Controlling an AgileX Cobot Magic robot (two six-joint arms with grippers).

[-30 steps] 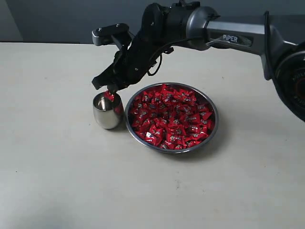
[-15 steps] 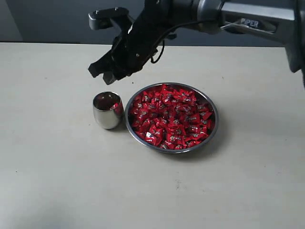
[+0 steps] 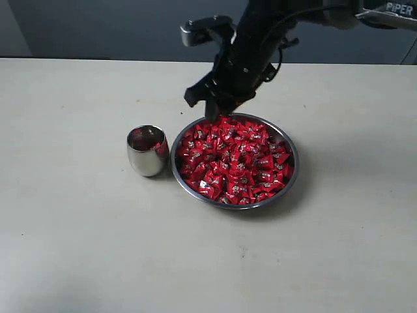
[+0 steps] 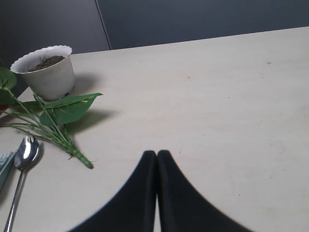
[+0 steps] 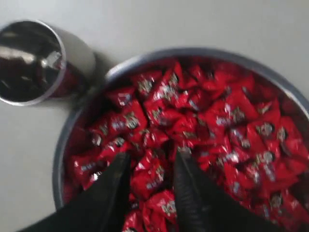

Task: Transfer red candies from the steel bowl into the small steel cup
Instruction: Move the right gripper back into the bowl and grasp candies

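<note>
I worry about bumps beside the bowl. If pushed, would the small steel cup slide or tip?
The small steel cup probably slides easily: polished steel on a smooth table. Its bulging, rounded body suggests it could rock, tip, then roll. Thin-walled, so likely light.

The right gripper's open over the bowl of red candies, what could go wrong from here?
1. The red wrapped candies lie heaped and overlapping in the wide steel bowl, so the open right gripper may pinch several and shed extras on the table.
2. The small polished steel cup is narrow and stands close beside the bowl; a low carry might knock it over.
</note>
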